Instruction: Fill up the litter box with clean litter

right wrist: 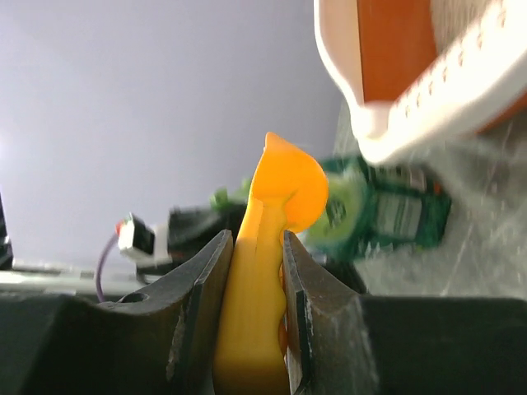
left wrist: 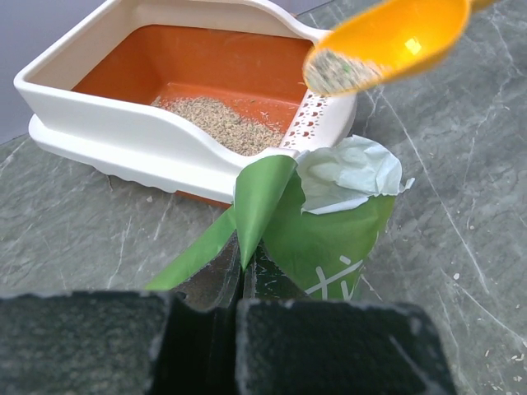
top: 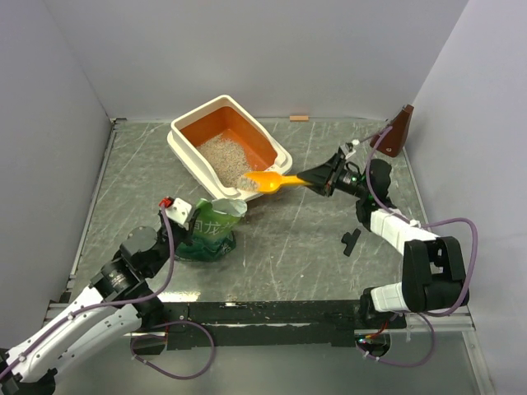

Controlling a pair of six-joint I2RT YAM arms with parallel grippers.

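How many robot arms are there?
2. The left arm sits near left, its left tool pinching the green bag. The right arm sits on the right, its right tool holding the orange scoop.

The near end of the litter box (top: 185,155) is blocked by the green bag (top: 212,237), which is stood just in front of it and pinched at its top flap by the left hand (top: 188,220). The box's near right corner is overhung by the orange scoop (top: 268,180), clamped in the right hand (top: 306,178). Bare tabletop (top: 288,247) is seen right of the bag, interrupted by a small black piece (top: 352,241).
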